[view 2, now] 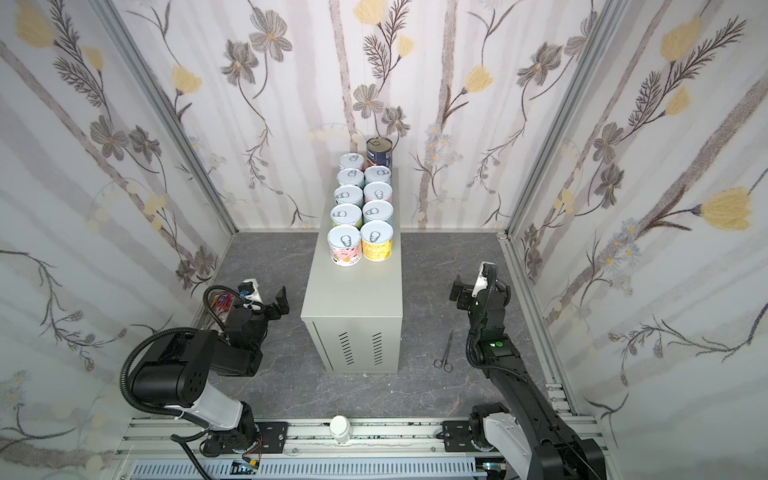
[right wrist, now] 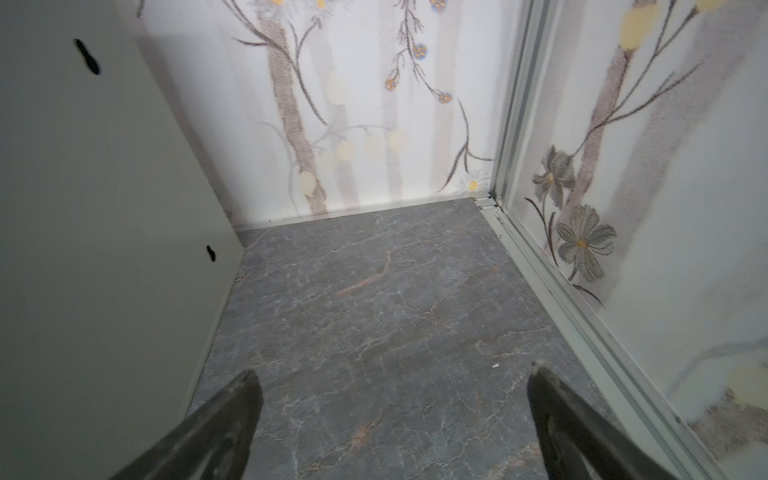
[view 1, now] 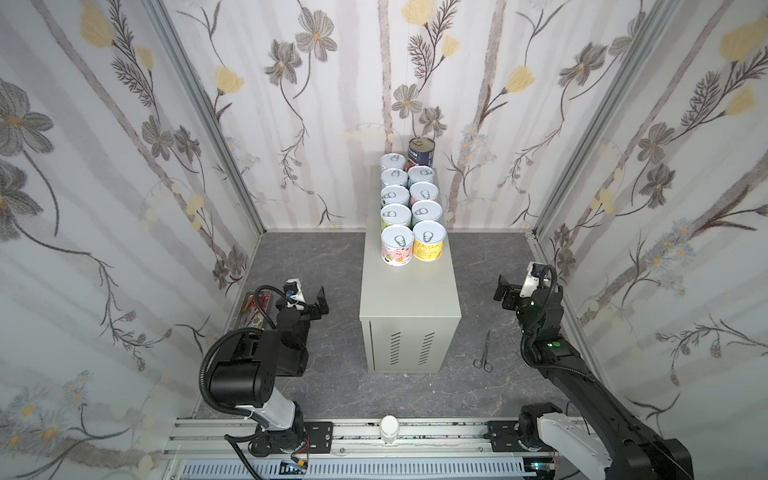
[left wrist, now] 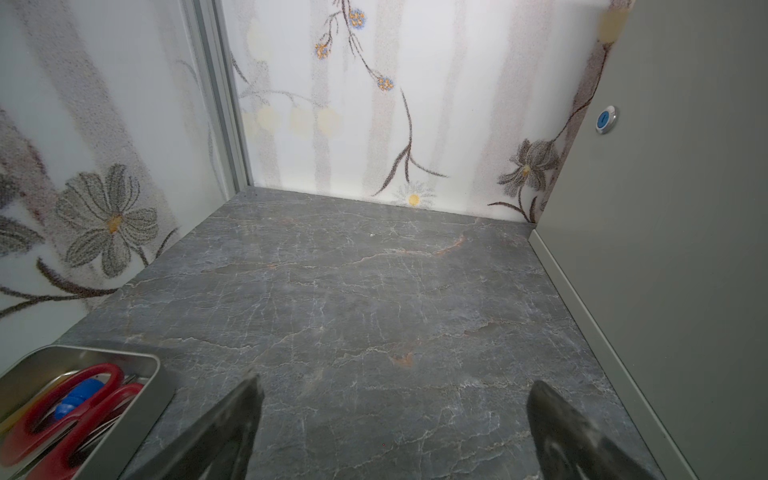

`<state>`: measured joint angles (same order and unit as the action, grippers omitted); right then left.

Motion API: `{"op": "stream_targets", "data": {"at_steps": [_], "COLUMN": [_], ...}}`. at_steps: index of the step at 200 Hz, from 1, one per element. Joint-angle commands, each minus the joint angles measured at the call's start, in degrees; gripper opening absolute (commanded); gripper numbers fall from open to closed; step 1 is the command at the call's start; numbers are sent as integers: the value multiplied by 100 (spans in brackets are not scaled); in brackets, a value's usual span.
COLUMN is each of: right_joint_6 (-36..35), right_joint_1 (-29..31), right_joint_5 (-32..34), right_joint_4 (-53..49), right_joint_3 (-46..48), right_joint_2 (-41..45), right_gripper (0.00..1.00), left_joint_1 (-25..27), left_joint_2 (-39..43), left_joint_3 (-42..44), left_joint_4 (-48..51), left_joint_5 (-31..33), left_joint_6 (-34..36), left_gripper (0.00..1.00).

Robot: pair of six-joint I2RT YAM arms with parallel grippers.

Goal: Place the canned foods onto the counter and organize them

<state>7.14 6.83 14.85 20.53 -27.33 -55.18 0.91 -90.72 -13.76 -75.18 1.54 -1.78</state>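
Observation:
Several short canned foods (view 1: pixel 397 245) with white pull-tab lids stand in two rows on the far half of the counter (view 1: pixel 409 299), a tall grey-beige cabinet. A pink can is front left and a yellow can (view 1: pixel 429 241) front right. A taller dark can (view 1: pixel 421 152) stands at the back of the right row. Both top views show this. My left gripper (view 1: pixel 306 293) hangs open left of the counter, over the dark floor, holding nothing (left wrist: pixel 395 384). My right gripper (view 1: pixel 517 282) hangs open right of the counter, also holding nothing (right wrist: pixel 394 372).
A metal tin (left wrist: pixel 79 399) holding red-handled scissors lies by the left wall beside my left gripper. Thin steel scissors (view 1: pixel 484 353) lie on the floor right of the counter. A white bottle (view 1: pixel 389 428) stands on the front rail. Floral walls enclose three sides.

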Motion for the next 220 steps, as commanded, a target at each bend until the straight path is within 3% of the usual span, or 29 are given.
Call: {"op": "stream_targets", "data": {"at_steps": [1,69,153,220], "right_joint_6": [-70,-482,-538,-546], "right_joint_1": [-281,-586,-692,-692], "right_joint_5": [-145,-1485,-1612,-1626], "right_joint_4": [994,2848,5218,5355], "right_joint_3": [67,787,1665,1526], "right_joint_2": [-285,-1465,-2696,-3130], "right_gripper": [100,100,100,100], "left_joint_1": [-3,-3,-2,-2], "left_joint_2": [-8,-13,-8,-7], "left_joint_3": [-37,-39,-31,-36], "left_joint_4": [-80,-80,-79,-84], "left_joint_5": [39,40,39,37], "left_joint_6": [-50,-50,-50,-50], "left_gripper": [100,100,100,100]}}
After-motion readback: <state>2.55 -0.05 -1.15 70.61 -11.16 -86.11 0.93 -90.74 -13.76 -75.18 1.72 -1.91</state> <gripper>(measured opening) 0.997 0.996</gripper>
